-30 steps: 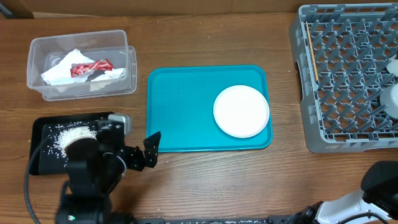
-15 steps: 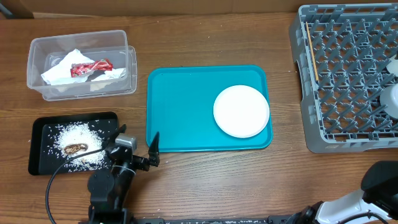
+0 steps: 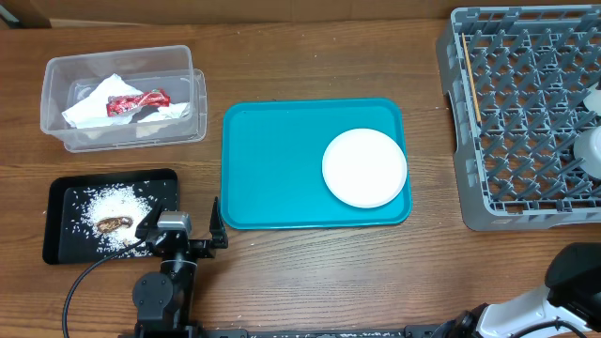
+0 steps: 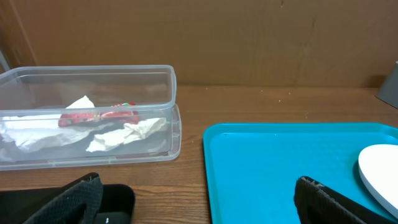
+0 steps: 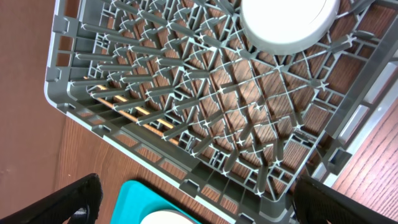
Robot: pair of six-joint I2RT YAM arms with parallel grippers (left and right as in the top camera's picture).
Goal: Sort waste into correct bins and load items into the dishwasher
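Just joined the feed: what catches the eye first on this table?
The bright teal tray mid-table, with one white plate on its right side. Far right, the grey dish rack. At left, the clear tub holds napkins and a red wrapper; the black tray, crumbs.

1. One clear tub [image 3: 117, 53], with one red wrapper [image 3: 138, 99] and two crumpled napkins [image 3: 89, 111].
2. One black tray [image 3: 64, 246], with one brown food scrap [image 3: 114, 223].
3. One teal tray [image 3: 272, 160].
4. One white plate [image 3: 364, 167].
5. One grey dish rack [image 3: 521, 214].
6. Two chopsticks [image 5: 144, 113].
7. Two white dishes [image 3: 592, 150], both partly cut off at the frame edge.
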